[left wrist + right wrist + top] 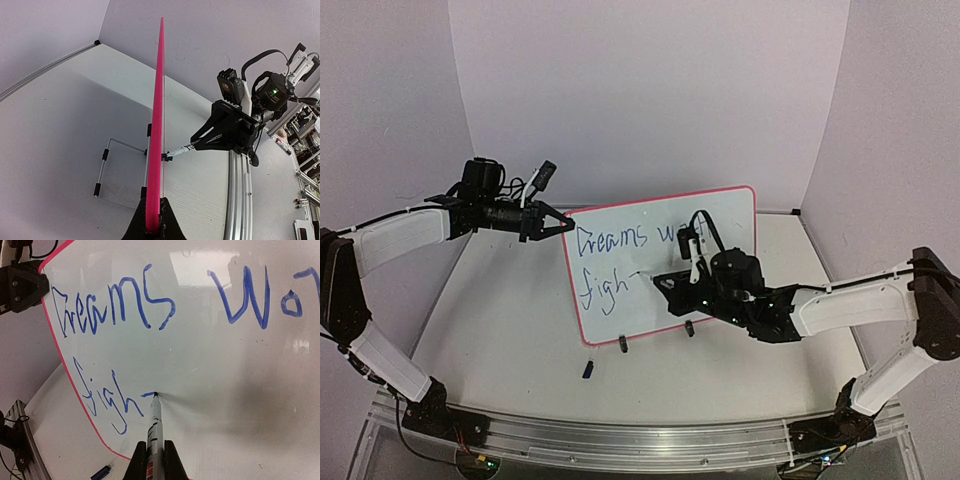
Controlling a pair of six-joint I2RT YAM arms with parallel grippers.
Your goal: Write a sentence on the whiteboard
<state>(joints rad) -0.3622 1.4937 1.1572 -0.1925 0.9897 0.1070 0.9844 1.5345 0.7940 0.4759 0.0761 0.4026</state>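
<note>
Right wrist view has the action: the marker point(154, 422) runs straight up from the right tool point(154, 462), and its tip is touching the whiteboard point(215, 390) at the end of a short blue dash just right of "figh". That looks like the start of the next letter. The right tool is clamped narrow around the marker's barrel, one finger on each side.

From the top external camera, the whiteboard point(620, 312) stands propped on its two black clip feet point(623, 344) in the middle of the surface point(500, 330). It faces the arms, and its long axis runs left to right. The top line reads "Dreams wo…", with the rest hidden behind the right tool point(667, 282). The second line has only "figh" and the dash. Everything to the right of the tip on that line is blank board, so I'd judge the coming strokes have to travel rightward with the tip pressed to the face. The right arm is the one placed to do it.

The left tool point(564, 226) is up at the board's top-left corner. The left wrist view shows the pink rim point(159, 125) edge-on, running right into the left tool point(152, 226). Its fingers are pinched on that edge, steadying the board. A blue cap point(588, 369) lies on the surface just in front of the board.
</note>
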